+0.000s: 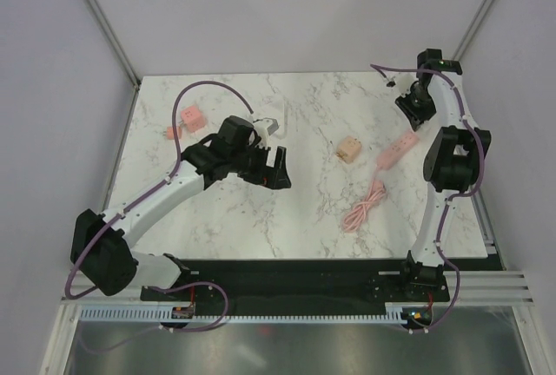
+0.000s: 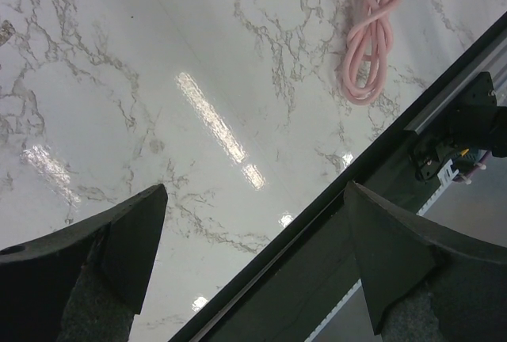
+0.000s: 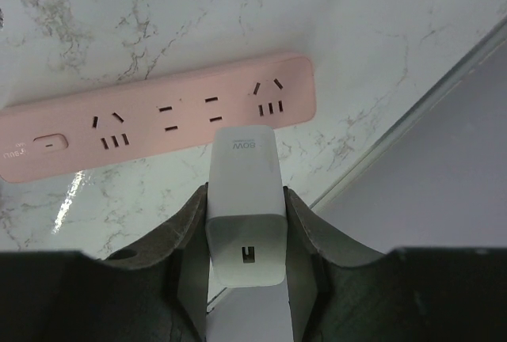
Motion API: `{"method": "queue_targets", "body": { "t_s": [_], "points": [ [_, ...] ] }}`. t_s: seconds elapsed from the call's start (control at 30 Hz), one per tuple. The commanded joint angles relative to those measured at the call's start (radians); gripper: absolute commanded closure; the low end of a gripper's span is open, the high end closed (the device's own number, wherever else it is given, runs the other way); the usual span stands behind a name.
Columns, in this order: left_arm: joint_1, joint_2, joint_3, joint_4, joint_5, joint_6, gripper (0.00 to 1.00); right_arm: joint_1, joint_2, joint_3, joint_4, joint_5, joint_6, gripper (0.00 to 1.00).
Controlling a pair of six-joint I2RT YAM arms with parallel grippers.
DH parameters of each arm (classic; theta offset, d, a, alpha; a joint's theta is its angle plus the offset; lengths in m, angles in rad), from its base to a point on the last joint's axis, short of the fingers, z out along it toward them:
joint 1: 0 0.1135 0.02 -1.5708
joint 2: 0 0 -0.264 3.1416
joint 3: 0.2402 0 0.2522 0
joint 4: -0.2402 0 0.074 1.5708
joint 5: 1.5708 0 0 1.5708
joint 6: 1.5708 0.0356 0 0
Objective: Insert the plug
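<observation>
The right fingers point(image 3: 187, 239) are clamping a white charger plug point(image 3: 244, 176) by its sides, holding it over the far end of the pink power strip point(image 3: 158, 124) lying on the marble worktop point(image 3: 198, 25). The left fingers point(image 2: 119, 239) are hanging spread wide above the worktop, gripping nothing, near a coiled pink cable point(image 2: 371, 33).

The table point(image 1: 313, 210) was white marble with grey veins; the strip point(image 3: 158, 120) and cord point(image 2: 371, 33) were pale pink, the cube point(image 1: 348, 150) peach, the block point(image 1: 191, 116) a stronger salmon pink. The plug point(image 3: 244, 199) was white with small grey lettering. The left arm point(image 1: 161, 191) and right arm point(image 1: 428, 227) were white with black joints, their cables point(image 1: 208, 85) purple.
</observation>
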Motion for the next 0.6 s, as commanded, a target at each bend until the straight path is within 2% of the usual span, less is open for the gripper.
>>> {"method": "queue_targets", "body": {
  "t_s": [0.0,0.17,0.57],
  "points": [
    [-0.005,0.022,0.006,0.019,0.0,0.044,0.0,0.001,0.035,0.057,-0.053,-0.034,-0.098,1.0],
    [-0.006,0.03,0.013,0.003,-0.009,0.054,0.0,-0.025,0.053,0.069,-0.031,-0.04,-0.192,1.0],
    [-0.009,0.065,0.017,0.002,-0.004,0.055,0.0,-0.069,0.115,0.12,-0.038,-0.165,-0.273,1.0]
  ]
}}
